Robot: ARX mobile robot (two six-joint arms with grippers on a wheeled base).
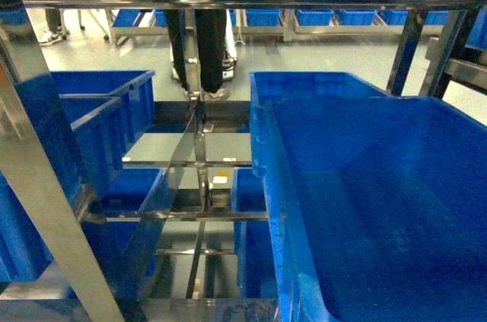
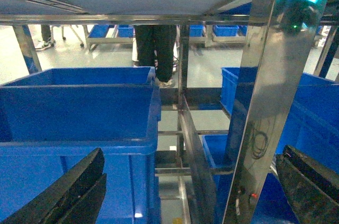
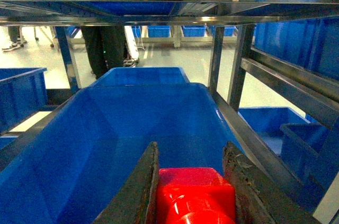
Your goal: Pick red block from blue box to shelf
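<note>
The right gripper (image 3: pixel 193 195) pinches the red block (image 3: pixel 195 197) between its fingers, above the blue crate (image 3: pixel 106 128) on the shelf (image 3: pixel 159 20). Placing is in hand: lower, then release (left gripper (image 2: pixel 190 192) is spread, empty).

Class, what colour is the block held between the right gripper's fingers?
Bright red; the red block shows best in the right wrist view, in the right gripper.

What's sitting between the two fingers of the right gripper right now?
The red block, gripped between the right gripper's fingers above a blue crate on the shelf. The right wrist view shows this.
</note>
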